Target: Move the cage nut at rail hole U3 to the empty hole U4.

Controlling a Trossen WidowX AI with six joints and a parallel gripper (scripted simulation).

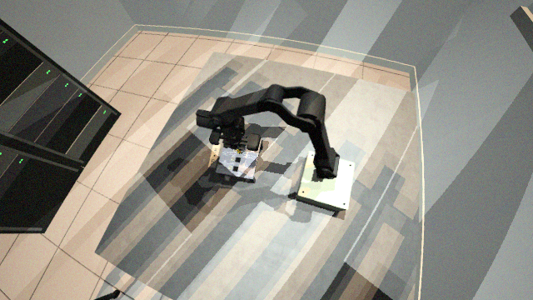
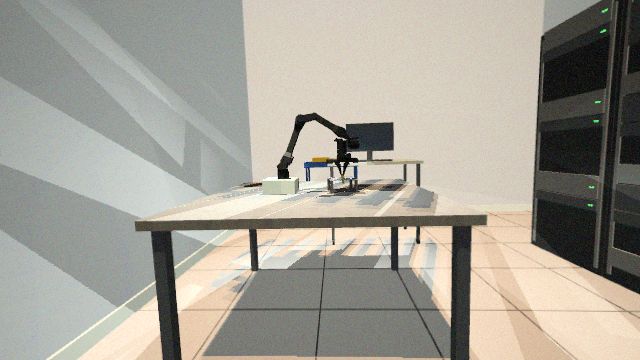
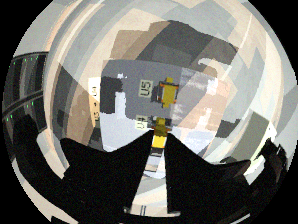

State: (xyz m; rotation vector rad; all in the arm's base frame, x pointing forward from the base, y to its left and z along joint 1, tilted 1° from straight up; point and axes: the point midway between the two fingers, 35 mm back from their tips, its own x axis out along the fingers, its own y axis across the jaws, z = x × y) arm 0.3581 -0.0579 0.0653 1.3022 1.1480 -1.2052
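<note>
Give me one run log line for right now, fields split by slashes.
gripper: shut on yellow cage nut / nut: beside U4 label / other nut: beside U5 label / release: pending

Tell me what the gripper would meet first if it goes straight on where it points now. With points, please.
Likely the rail plate [image 1: 248, 160] [image 3: 131, 107] around hole U4, met first by the yellow cage nut [image 3: 160, 142] in the gripper [image 2: 343, 176] [image 3: 158, 135]; depth there is unclear.

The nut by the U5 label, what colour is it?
The nut is yellow, with dark edges. It shows best in the wrist view.
</note>
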